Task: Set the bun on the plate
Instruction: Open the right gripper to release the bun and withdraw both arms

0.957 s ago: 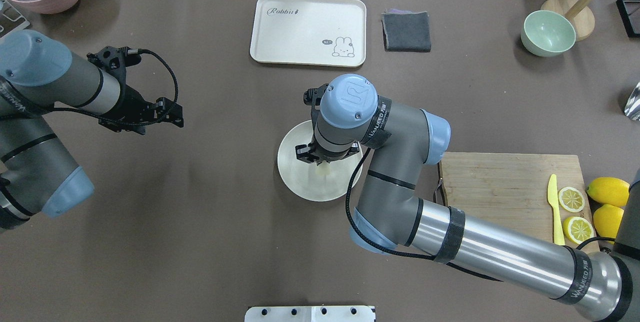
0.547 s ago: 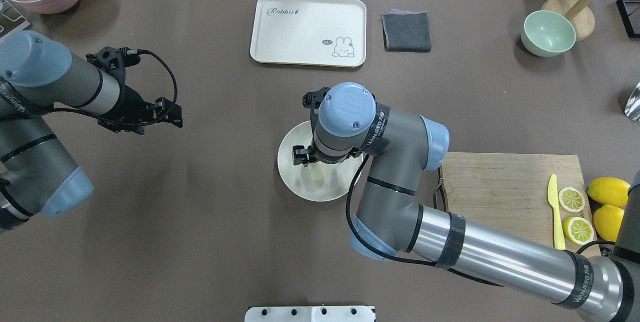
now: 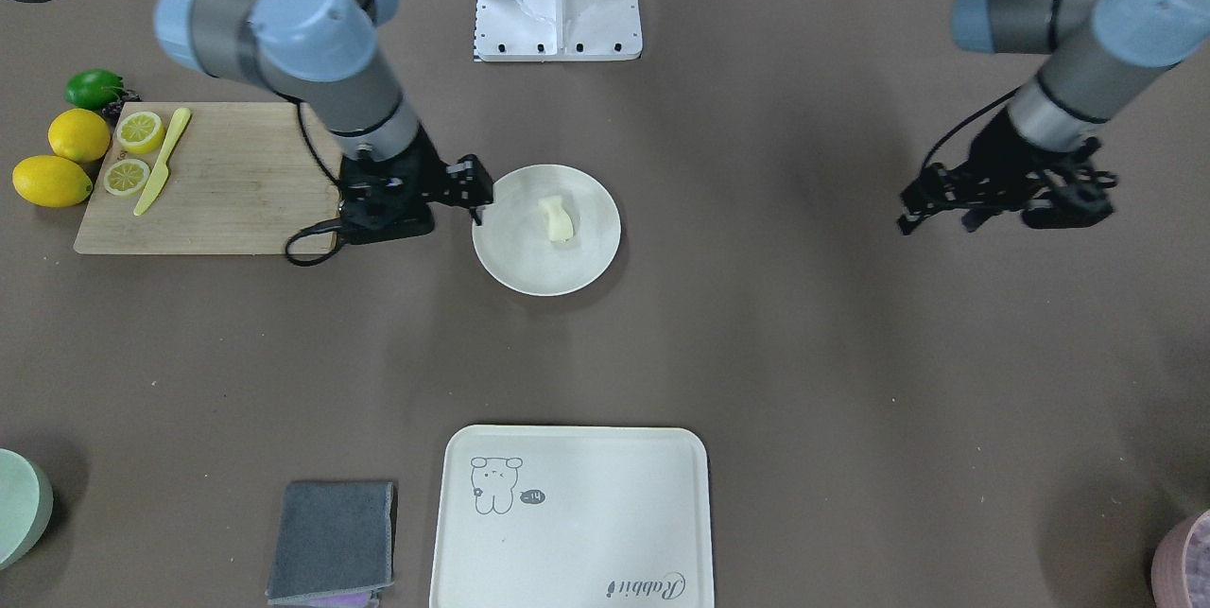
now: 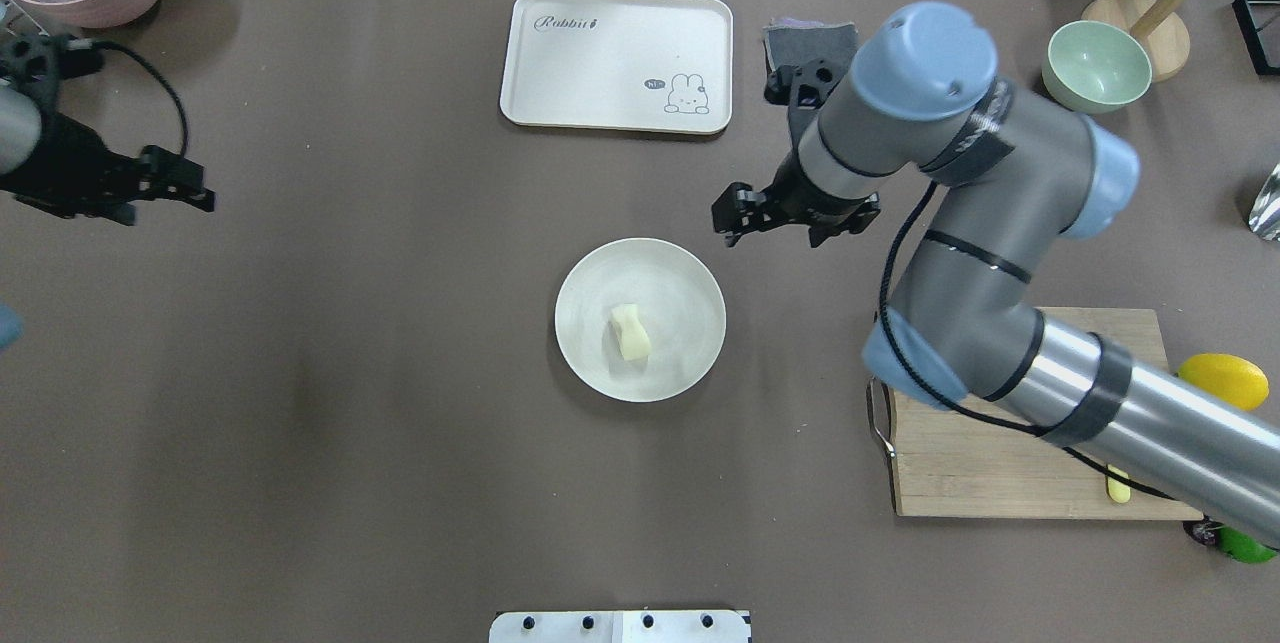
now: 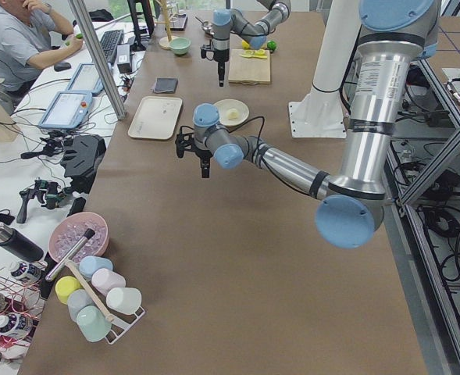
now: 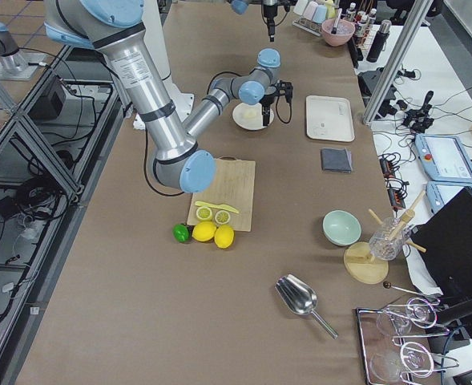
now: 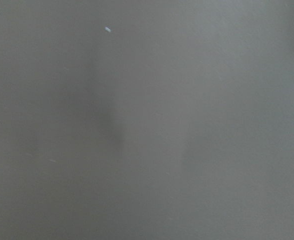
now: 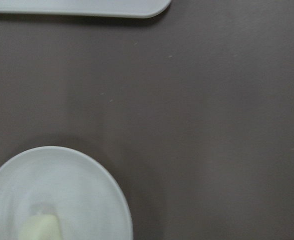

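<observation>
The right gripper (image 4: pixel 775 221), jaws spread, is held beside the round off-white plate (image 4: pixel 690 283); the small pale cream bun (image 4: pixel 630 331) is laid at its centre. The left gripper (image 4: pixel 172 188), likewise spread, is held near the left edge of the brown table (image 4: pixel 400 403).

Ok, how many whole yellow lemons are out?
2. One lemon beside the cutting board near the lime, the other lemon just next to it.

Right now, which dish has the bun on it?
The round plate: the bun lies on it, not on the rabbit tray or green bowl.
</observation>
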